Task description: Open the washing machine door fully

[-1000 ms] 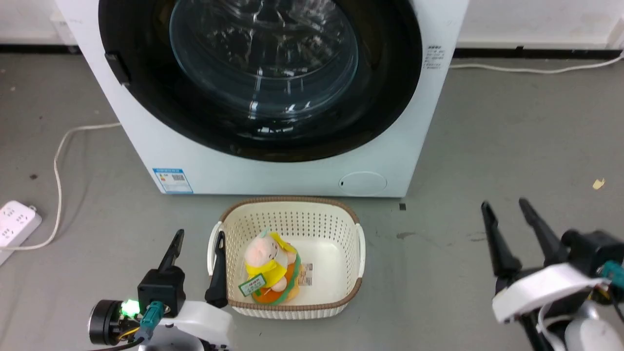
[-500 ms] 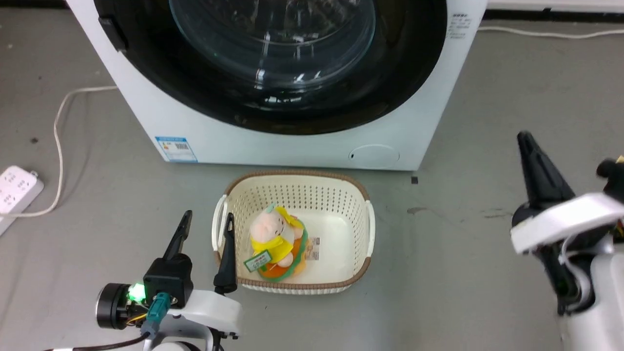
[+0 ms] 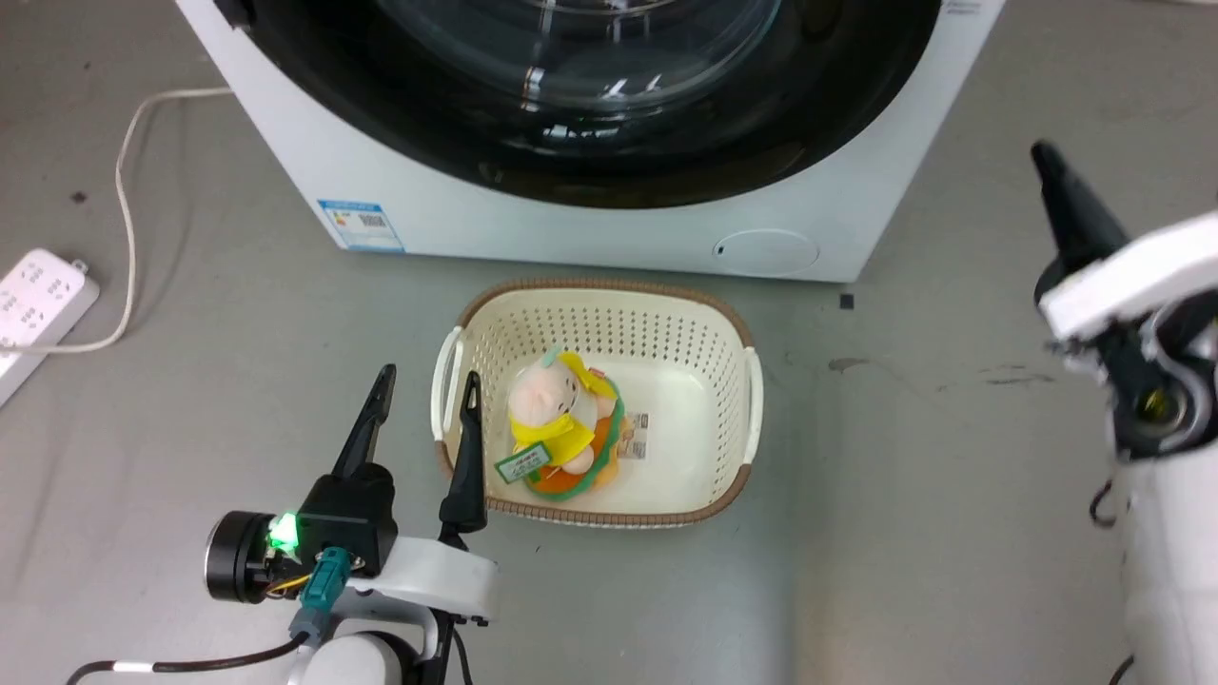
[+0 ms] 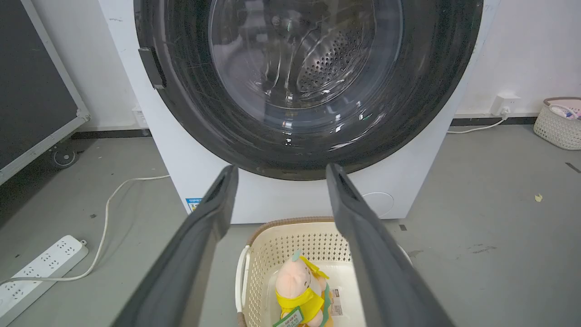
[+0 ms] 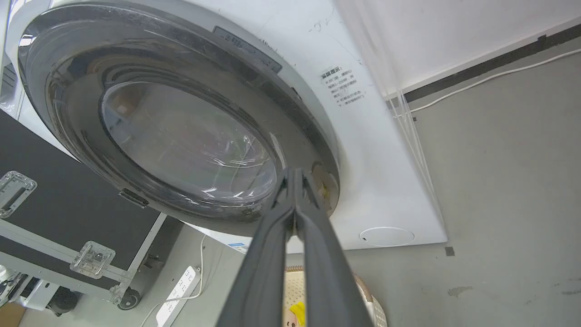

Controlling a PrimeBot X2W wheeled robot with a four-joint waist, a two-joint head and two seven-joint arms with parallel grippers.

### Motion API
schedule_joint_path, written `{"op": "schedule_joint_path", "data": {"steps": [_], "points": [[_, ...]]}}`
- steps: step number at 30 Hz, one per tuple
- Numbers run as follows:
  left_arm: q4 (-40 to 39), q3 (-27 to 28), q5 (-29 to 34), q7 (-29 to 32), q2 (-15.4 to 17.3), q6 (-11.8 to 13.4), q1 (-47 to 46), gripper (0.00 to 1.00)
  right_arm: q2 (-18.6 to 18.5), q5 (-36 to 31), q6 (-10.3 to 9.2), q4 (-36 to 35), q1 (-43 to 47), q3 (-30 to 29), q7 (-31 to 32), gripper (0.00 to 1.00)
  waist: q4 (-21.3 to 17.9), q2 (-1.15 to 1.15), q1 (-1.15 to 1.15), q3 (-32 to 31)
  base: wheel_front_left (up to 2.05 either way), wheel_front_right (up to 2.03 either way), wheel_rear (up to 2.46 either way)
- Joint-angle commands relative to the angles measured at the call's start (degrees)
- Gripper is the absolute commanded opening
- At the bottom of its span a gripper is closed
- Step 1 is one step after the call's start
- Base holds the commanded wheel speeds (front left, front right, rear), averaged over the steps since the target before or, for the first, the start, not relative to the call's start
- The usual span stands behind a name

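The head view looks steeply down from above at the floor [image 3: 952, 428] before the washing machine [image 3: 590, 238]; the left wrist view sits low and near, facing the washing machine door [image 4: 308, 81] squarely; the right wrist view looks down at it obliquely, tilted; all three share the basket [image 3: 609, 285] and machine front

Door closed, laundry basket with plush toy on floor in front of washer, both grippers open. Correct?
Not both: the right gripper is shut, fingers pressed together, per the right wrist view. The left gripper is open, the washing machine door closed, and the laundry basket with the plush toy sits on the floor before the washing machine.
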Motion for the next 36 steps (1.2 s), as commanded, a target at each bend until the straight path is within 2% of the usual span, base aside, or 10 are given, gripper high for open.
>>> {"op": "schedule_joint_path", "data": {"steps": [1, 28, 36], "points": [[-0.38, -0.73, -0.51, -0.87, 0.05, 0.87, -1.35, 1.0, -0.63, 3.09, 0.0, 3.85, -6.2, -1.18, 1.57, 0.0, 0.86, 0.0, -0.01, 1.73, 0.0, 0.0, 0.0], [-1.41, -5.32, -1.84, -3.98, 0.07, 3.51, -5.38, 1.0, -5.4, 15.52, -0.01, 24.21, -33.14, -3.91, 13.02, 0.0, 4.5, 0.0, -0.01, 10.09, 0.0, 0.0, 0.0], [-1.68, -7.01, -2.68, -4.94, 0.08, 4.58, -6.46, 1.0, -7.89, 17.52, -0.01, 33.93, -41.89, -4.21, 15.22, 0.0, 5.92, 0.0, -0.01, 12.39, 0.0, 0.0, 0.0]]}}
